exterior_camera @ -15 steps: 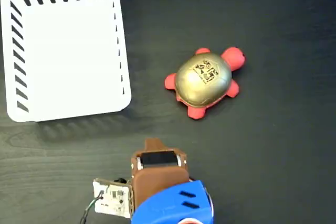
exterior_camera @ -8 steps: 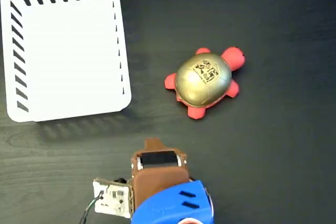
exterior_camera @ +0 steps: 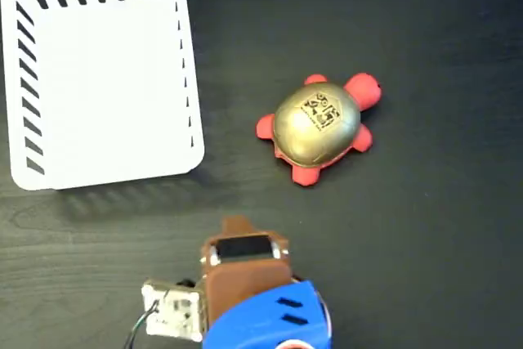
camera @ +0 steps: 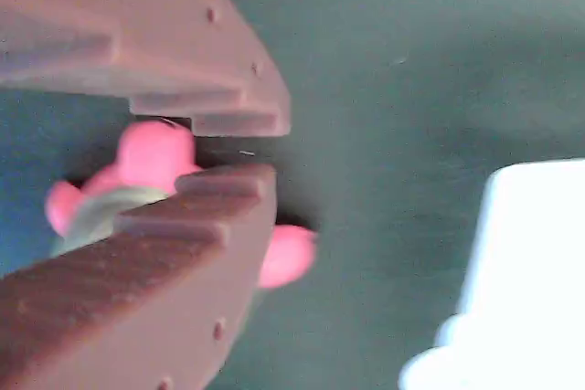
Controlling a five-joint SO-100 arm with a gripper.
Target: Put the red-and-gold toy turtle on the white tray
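Taking the turtle as the landmark and reading the fixed view from the left: the tray [exterior_camera: 102, 71] lies well to the turtle's left and a little above it, flat on the dark table [exterior_camera: 441, 243], nothing on it. Its slotted rim faces the turtle across bare tabletop, so nothing stands in the way of a carry.

Below the turtle and slightly left sits the gripper [exterior_camera: 238, 225], well apart from it. In the wrist view the gripper [camera: 239, 147] shows its two toothed jaws only a narrow gap apart, gripping nothing, with the blurred turtle [camera: 151, 166] seen beyond that gap and the tray [camera: 526, 271] off to the right.

The turtle [exterior_camera: 317, 126] rests upright on the table, head [exterior_camera: 364, 89] pointing up and right. It looks light and soft (a squishy toy, by its rounded shape), so it should give under the jaws rather than break. The glossy shell may be slippery; I would judge the best hold to be across the shell's sides, low near the red body, after the jaws are opened wider.
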